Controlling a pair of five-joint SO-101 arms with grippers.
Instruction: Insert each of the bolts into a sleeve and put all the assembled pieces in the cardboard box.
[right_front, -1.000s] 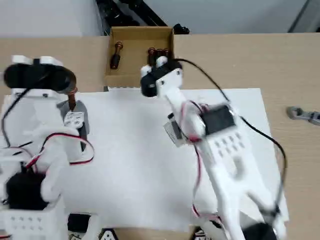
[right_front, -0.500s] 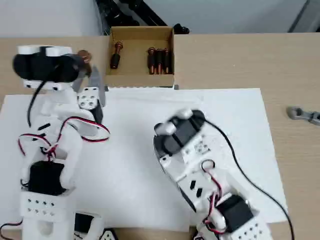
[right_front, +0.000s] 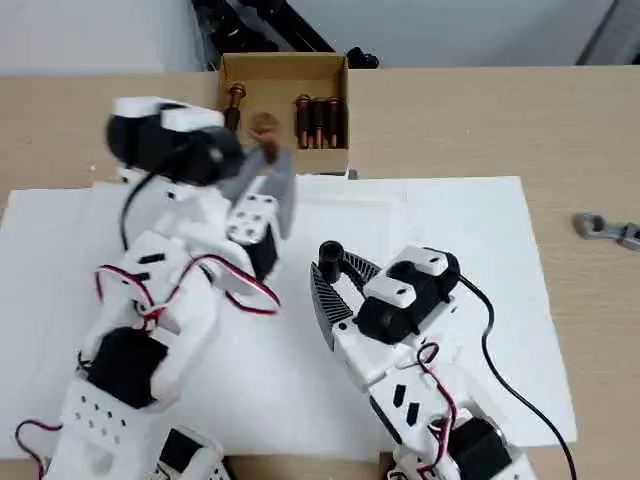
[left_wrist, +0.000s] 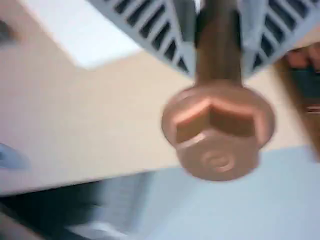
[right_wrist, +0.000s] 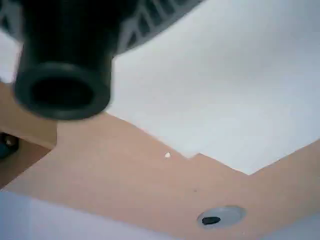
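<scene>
My left gripper (right_front: 268, 170) is shut on a copper bolt (left_wrist: 218, 122), its hex head (right_front: 263, 127) sticking out just in front of the cardboard box (right_front: 283, 72). My right gripper (right_front: 330, 275) is shut on a black sleeve (right_front: 330, 255), held over the middle of the white sheet (right_front: 450, 215) with its open end (right_wrist: 62, 92) facing out. In the box lie one assembled piece (right_front: 233, 107) at the left and a tight group of assembled pieces (right_front: 318, 120) at the right.
A metal tool (right_front: 605, 229) lies on the wooden table at the far right. Dark clutter sits behind the box. A round grommet (right_wrist: 220, 216) is set in the tabletop past the sheet's corner.
The left arm swung right with its bolt, from the sheet's left side to the front of the box. The right arm drew back from the box to the sheet's middle, now holding a sleeve.
</scene>
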